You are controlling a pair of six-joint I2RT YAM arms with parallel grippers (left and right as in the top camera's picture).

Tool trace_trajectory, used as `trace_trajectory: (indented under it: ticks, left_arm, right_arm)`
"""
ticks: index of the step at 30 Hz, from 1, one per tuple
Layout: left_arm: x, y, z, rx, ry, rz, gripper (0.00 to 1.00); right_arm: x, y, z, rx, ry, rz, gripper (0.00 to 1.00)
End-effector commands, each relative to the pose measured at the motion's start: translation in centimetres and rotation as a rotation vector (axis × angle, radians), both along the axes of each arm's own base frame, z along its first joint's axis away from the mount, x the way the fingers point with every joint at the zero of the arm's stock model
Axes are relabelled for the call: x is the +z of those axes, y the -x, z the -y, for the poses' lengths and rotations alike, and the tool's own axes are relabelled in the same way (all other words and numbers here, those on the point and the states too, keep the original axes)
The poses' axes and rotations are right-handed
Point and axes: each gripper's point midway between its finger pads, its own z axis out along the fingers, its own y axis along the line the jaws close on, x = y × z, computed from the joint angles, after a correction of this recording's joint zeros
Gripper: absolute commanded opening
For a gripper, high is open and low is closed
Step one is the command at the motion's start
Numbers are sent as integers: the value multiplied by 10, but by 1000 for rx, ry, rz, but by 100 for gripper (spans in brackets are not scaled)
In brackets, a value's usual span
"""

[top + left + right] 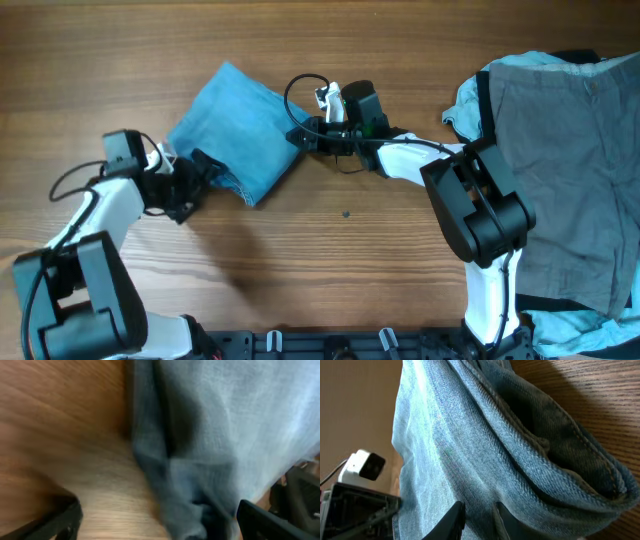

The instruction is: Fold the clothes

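A folded blue denim garment [235,125] lies on the wooden table, left of centre. My left gripper [205,168] is at its lower left edge. In the left wrist view, which is blurred, the jaws [160,510] are wide open with the garment's bunched edge [200,460] between them. My right gripper [298,135] is at the garment's right edge. In the right wrist view its fingers [477,512] are close together, pinching a layer of the denim [470,435] near a thick folded hem.
A pile of clothes sits at the right side of the table, with grey shorts [570,160] on top of a light blue garment [465,100]. Bare wood table [350,260] lies between the two arms.
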Motion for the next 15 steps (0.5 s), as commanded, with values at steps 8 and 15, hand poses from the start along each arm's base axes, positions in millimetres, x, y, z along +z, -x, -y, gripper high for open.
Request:
trace_trajectory:
  ticks: [8,15]
  left_arm:
    - [-70,-40,10,146,112,17,84]
    - [-52,-60,32,-39,167,220,26]
  right_arm:
    - [-9,8,-4,26,-3,-33,22]
    - [-1,15,-9,52,-44,-68,20]
